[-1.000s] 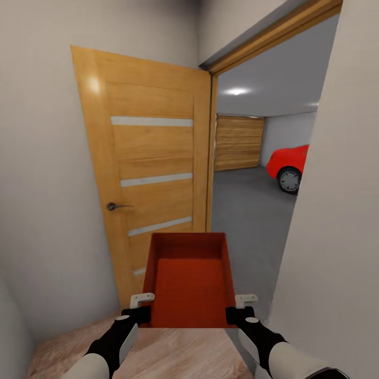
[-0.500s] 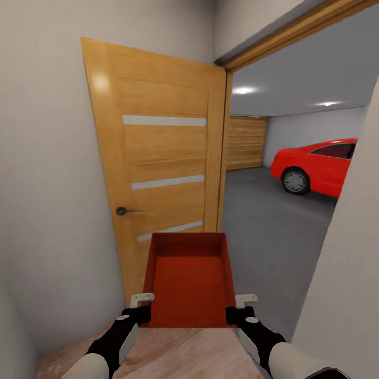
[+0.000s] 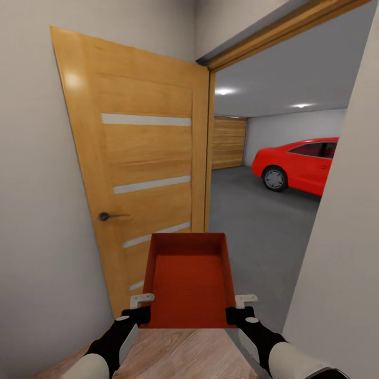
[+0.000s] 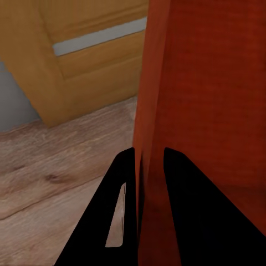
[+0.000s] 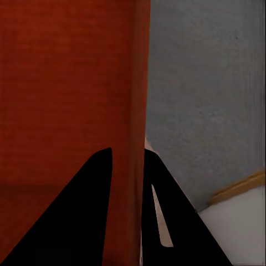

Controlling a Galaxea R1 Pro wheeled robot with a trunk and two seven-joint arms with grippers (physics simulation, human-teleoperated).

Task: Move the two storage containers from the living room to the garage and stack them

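View swung right; left claw [image 3: 141, 307], right claw [image 3: 241, 308] outstretched, pinching container [image 3: 188, 279] walls.

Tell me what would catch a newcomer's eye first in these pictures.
First, the red-orange storage container, held out low and centre in the head view, with the left gripper and right gripper each clamped on a side wall. Next, the red car parked on the dark garage floor through the doorway at right. Then the open wooden door at left, swung back against the wall.
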